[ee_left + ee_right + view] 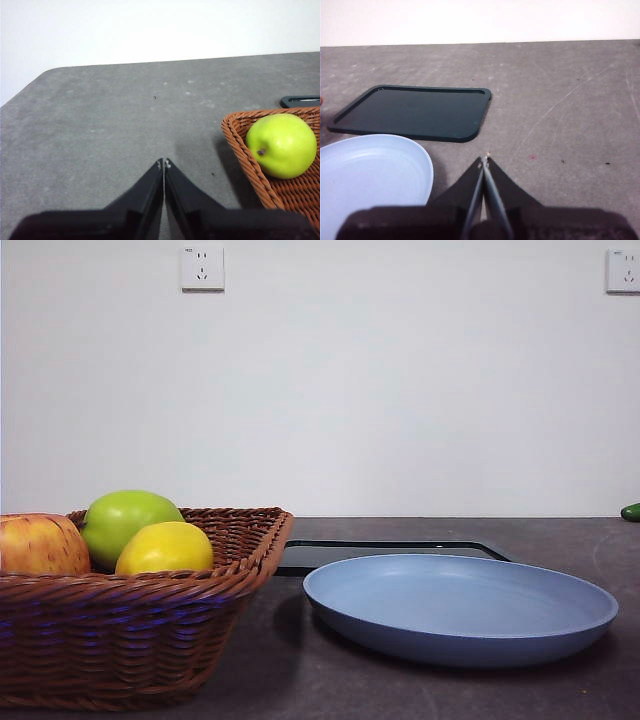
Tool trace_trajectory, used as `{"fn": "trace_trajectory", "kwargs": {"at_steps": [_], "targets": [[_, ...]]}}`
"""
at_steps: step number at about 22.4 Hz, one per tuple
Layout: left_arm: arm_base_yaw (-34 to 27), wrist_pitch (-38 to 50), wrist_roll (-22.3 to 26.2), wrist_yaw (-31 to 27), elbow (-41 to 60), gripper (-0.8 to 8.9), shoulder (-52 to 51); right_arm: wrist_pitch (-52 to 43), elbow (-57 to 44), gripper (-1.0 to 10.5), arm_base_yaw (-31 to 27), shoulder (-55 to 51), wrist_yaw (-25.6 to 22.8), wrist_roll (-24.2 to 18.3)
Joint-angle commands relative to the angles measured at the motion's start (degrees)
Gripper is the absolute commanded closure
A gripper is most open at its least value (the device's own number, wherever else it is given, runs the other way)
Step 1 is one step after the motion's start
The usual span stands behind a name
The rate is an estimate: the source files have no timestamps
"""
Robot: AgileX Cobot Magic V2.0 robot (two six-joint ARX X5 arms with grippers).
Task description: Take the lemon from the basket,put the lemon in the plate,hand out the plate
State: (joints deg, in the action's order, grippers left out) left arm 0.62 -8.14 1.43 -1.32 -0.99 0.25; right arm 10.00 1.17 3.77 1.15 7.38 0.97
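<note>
The yellow lemon (165, 548) lies in the brown wicker basket (130, 625) at the front left, beside a green apple (128, 520) and a red-yellow apple (40, 545). The grey-blue plate (460, 605) sits empty on the table to the right of the basket. My left gripper (164, 162) is shut over bare table beside the basket's corner (245, 145), where only the green apple (282, 145) shows. My right gripper (484, 161) is shut above the table next to the plate's rim (422, 170). Neither arm appears in the front view.
A flat black tray (390, 552) lies behind the plate, also seen in the right wrist view as the tray (415, 112). A small green object (631, 511) sits at the far right table edge. A white wall stands behind the table.
</note>
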Motion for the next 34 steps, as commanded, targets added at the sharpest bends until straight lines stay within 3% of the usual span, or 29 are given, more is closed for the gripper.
{"fn": "trace_trajectory", "kwargs": {"at_steps": [1,3,6,10,14,18,23,30,34], "targets": [[-0.2,0.9,-1.2,0.8,0.7,8.04,-0.2,0.3,-0.4,9.4,0.0,-0.1,0.2,9.2],[-0.2,0.9,-4.9,2.9,0.7,8.04,-0.2,0.3,-0.4,9.4,0.0,-0.1,0.2,15.9],[-0.2,0.9,-11.7,8.0,0.7,8.04,-0.2,0.3,-0.4,9.4,0.0,-0.1,0.2,22.6],[-0.2,0.9,-21.8,16.5,0.7,8.04,-0.2,-0.3,-0.4,9.4,0.0,-0.1,-0.2,27.7],[-0.2,1.0,-27.4,21.6,0.6,8.04,-0.2,-1.9,-0.3,9.4,0.0,-0.1,0.6,30.7],[-0.2,1.7,-29.4,25.6,0.5,8.07,-0.2,-1.8,0.0,9.4,0.1,-0.1,3.9,31.5],[-0.2,0.1,-31.9,25.2,-2.4,8.06,0.0,2.9,2.5,9.4,0.0,0.7,4.7,36.3],[-0.2,-6.9,-30.3,23.8,-11.5,8.06,5.3,9.5,10.4,9.4,0.0,5.2,4.7,35.8],[-0.2,-8.5,-27.0,23.9,-16.7,8.06,11.1,13.5,16.4,9.4,0.0,9.9,4.7,31.5]]}}
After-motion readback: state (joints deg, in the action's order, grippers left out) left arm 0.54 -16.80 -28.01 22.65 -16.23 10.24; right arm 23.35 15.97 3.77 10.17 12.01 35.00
